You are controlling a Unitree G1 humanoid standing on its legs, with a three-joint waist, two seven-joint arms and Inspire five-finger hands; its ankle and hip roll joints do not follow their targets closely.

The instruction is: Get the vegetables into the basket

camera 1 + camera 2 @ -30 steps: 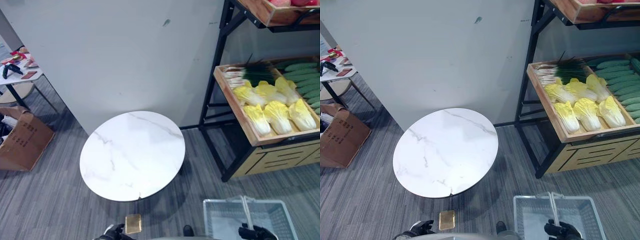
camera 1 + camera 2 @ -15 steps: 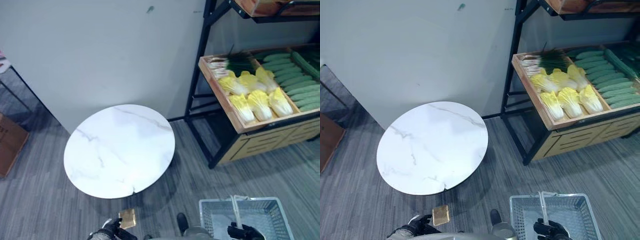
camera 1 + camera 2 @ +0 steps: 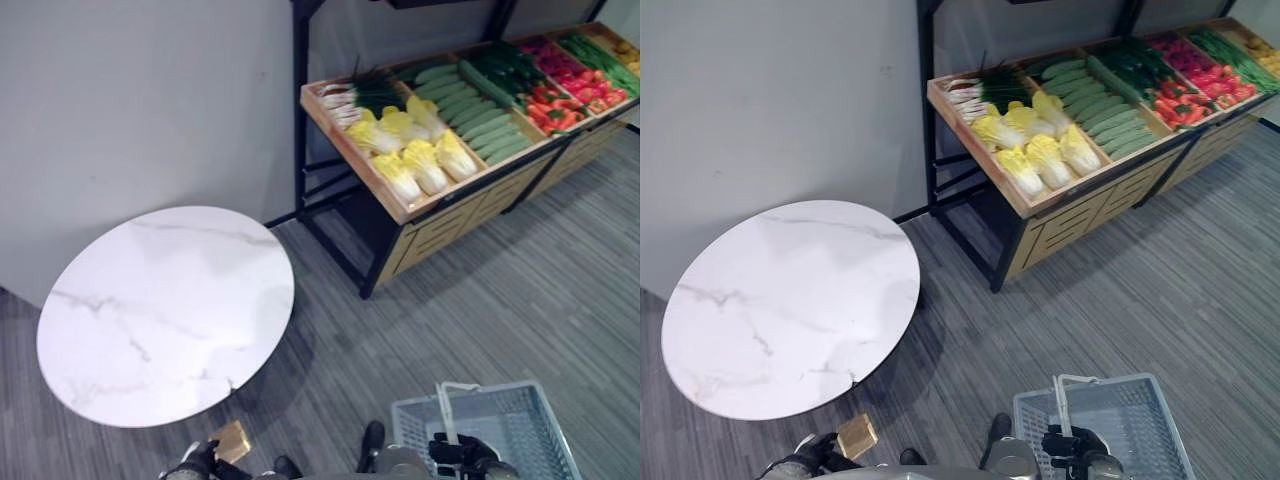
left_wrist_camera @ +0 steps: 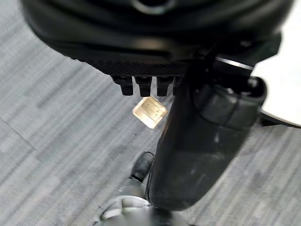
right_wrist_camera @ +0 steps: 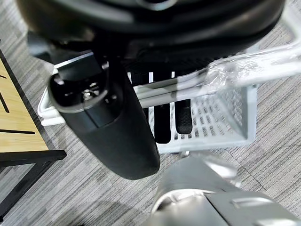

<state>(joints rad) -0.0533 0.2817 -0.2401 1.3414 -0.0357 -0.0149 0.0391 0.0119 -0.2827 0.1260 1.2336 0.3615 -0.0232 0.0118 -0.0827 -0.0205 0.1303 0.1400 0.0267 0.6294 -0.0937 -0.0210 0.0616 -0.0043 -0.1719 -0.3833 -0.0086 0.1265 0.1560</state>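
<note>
**Camera swung right; basket held low at the right hand**

Since a second ago the whole picture has shifted: the head camera has turned, so the round white marble-look table [image 3: 165, 315] now sits at the left and more of the shelf shows, while the table and shelf themselves have not moved.

Left eye view: the black-framed wooden produce shelf [image 3: 430, 215] stands by the grey wall, well apart from the table. In its tray lie yellow-green cabbages [image 3: 415, 150], green cucumbers [image 3: 475, 110], spring onions [image 3: 350, 97] and red vegetables [image 3: 555, 100]. The pale grey plastic mesh basket [image 3: 520, 425] hangs low over the grey carpet, with no vegetables in it. The right hand [image 3: 462, 455] is at its handle. The left hand [image 3: 195, 465] shows at the bottom edge, beside a small gold square tag [image 3: 232, 440] on the floor.

Right eye view: same layout.

Left wrist view: the left hand's fingers [image 4: 141, 85] are wide open, grasping nothing.

Right wrist view: the right hand's fingers [image 5: 162, 120] are wrapped around the basket's white wire handle [image 5: 244, 68]
</note>
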